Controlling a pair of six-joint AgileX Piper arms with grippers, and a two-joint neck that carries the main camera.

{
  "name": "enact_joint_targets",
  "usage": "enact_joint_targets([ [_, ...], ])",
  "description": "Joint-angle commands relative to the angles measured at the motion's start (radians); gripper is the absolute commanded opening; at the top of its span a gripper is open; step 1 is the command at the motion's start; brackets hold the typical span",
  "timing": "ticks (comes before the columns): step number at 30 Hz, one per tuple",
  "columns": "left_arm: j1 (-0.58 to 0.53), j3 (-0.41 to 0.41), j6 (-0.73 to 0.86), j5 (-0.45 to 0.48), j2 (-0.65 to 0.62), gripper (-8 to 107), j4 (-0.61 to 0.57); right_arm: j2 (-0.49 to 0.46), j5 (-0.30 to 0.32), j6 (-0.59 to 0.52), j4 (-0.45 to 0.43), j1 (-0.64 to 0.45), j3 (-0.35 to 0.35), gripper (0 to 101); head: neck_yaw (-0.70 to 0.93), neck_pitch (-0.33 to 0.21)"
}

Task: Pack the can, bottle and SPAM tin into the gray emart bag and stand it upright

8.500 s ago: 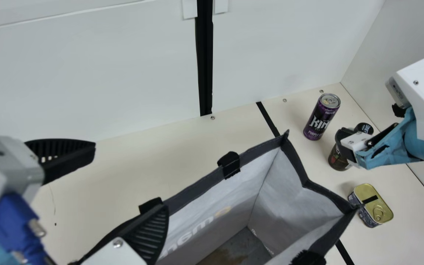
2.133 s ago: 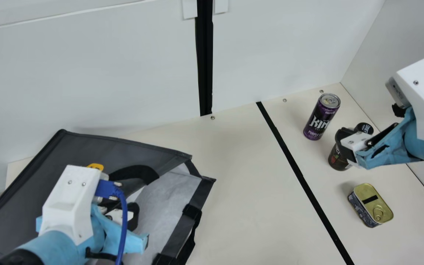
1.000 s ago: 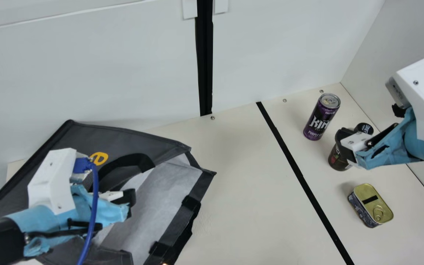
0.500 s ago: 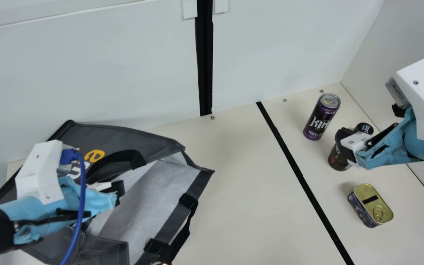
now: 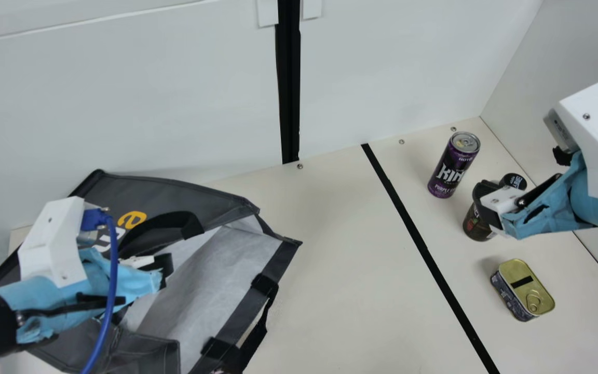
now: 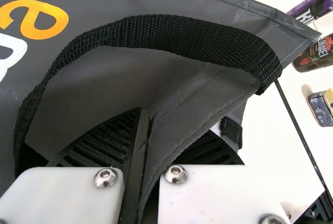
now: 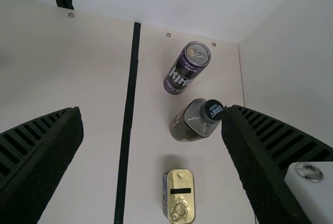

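In the main view, the gray emart bag (image 5: 166, 192) sits tilted at the left of the bench (image 5: 340, 291), its pale mouth facing the bench's middle. The left claw (image 5: 164, 268) is at its far handle. Beyond the black strip (image 5: 414, 228), the can (image 5: 452, 169) stands upright, with the bottle (image 5: 478, 223) next in line and the SPAM tin (image 5: 525, 291) after it (pull ring uppermost). The right claw (image 5: 486, 195) is by the bottle, covering part of it.

In the left wrist view, the left claw (image 6: 166, 125) is closed on a fold of the bag's fabric, the handle looping around that spot (a broad woven strap, by its look).

In the right wrist view, the right claw (image 7: 152, 112) is wide; can, bottle and tin are all on the bench, outside the bag.
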Motion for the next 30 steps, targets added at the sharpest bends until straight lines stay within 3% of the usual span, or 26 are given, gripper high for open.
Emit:
enact_joint_targets([
  [1, 0.0, 0.0, 0.0, 0.0, 0.0, -8, 0.0, 0.0, 0.0, 0.0, 0.0, 0.0, 0.0, 95, -0.001, -0.023],
  [25, 0.0, 0.0, 0.0, 0.0, 0.0, -8, 0.0, 0.0, 0.0, 0.0, 0.0, 0.0, 0.0, 95, -0.001, -0.023],
  [30, 0.0, 0.0, 0.0, 0.0, 0.0, -8, 0.0, -0.007, -0.012, 0.044, -0.042, 0.046, 0.006, 95, -0.001, -0.023],
])
